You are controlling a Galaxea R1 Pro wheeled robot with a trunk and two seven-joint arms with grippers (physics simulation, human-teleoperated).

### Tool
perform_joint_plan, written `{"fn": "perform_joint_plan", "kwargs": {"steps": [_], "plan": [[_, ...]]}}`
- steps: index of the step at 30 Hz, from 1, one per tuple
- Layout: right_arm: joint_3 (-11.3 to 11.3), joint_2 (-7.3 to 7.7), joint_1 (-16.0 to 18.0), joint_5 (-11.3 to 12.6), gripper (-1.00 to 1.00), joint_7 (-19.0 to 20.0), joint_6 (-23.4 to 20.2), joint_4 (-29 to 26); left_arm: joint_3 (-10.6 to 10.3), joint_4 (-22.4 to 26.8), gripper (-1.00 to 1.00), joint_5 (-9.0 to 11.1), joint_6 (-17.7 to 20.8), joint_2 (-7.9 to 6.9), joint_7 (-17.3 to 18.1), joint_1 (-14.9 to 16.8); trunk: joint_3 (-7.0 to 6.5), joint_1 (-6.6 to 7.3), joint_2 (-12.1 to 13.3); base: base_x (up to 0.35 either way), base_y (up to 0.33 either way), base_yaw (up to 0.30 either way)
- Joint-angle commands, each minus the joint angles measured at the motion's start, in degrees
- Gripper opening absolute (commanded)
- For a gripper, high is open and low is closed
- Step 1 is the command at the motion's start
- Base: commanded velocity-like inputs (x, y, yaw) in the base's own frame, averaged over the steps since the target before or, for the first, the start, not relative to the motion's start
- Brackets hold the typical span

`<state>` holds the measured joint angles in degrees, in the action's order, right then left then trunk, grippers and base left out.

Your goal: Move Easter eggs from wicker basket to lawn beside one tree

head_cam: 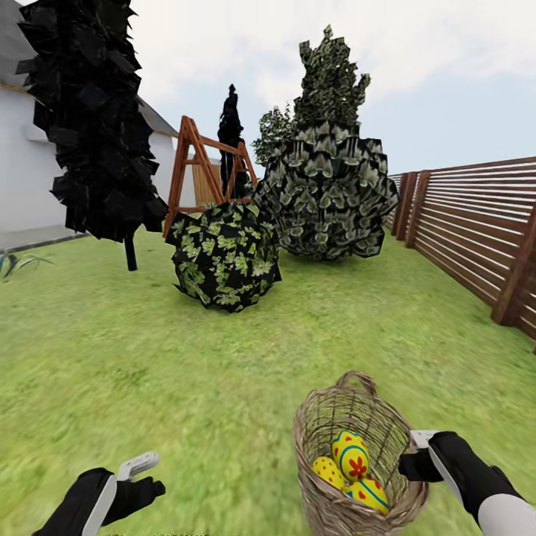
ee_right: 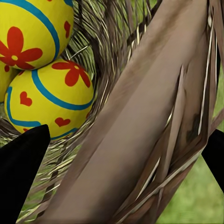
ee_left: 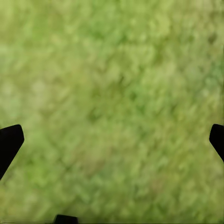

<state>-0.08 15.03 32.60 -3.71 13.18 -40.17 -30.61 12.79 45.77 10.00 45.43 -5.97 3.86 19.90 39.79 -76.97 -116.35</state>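
Where the mottled green lawn (head_cam: 186,387) runs toward the shrubs, a tan open-weave wicker basket (head_cam: 339,514) is near the robot's right side, loop handle on its far rim. Three yellow Easter eggs, two with red flowers and blue bands (head_cam: 350,455), one with red dots, lie inside, touching. The right gripper (head_cam: 414,452) straddles the basket's rim (ee_right: 140,121), one finger inside by the eggs, one outside; whether it pinches the wicker, cannot tell. The left gripper (head_cam: 141,476) hangs over bare grass (ee_left: 112,102), fingers spread, holding nothing.
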Motion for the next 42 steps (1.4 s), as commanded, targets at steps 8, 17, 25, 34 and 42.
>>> {"fn": "perform_joint_plan", "kwargs": {"steps": [8,17,25,34,42], "plan": [[-0.1,-0.09,0.0,0.1,-1.0,0.4,-0.3,-0.2,0.1,0.2,1.0,0.1,0.3,-0.36,0.2,0.0,-1.38,1.77,3.2,0.0,0.0,0.289],[-0.2,0.17,0.0,0.1,-1.0,0.8,-0.4,-0.2,0.6,1.0,1.0,0.7,0.5,-11.54,1.1,0.1,-3.0,3.75,6.8,0.0,0.0,0.289],[-0.5,1.92,0.0,0.7,-1.0,1.1,-0.5,0.0,2.3,0.7,1.0,0.6,0.5,-13.64,6.9,0.1,-4.43,5.51,10.0,0.0,0.0,0.289],[-0.1,1.71,0.0,0.2,-1.0,2.5,-0.5,0.3,2.4,0.5,1.0,0.6,0.7,-13.8,7.0,0.1,-6.05,7.48,13.6,0.0,0.0,0.289],[0.0,1.54,0.0,0.1,-1.0,2.4,-0.5,1.2,2.4,0.5,1.0,0.6,0.8,-13.84,7.0,0.1,-7.48,9.24,16.8,0.0,0.0,0.289]]}}
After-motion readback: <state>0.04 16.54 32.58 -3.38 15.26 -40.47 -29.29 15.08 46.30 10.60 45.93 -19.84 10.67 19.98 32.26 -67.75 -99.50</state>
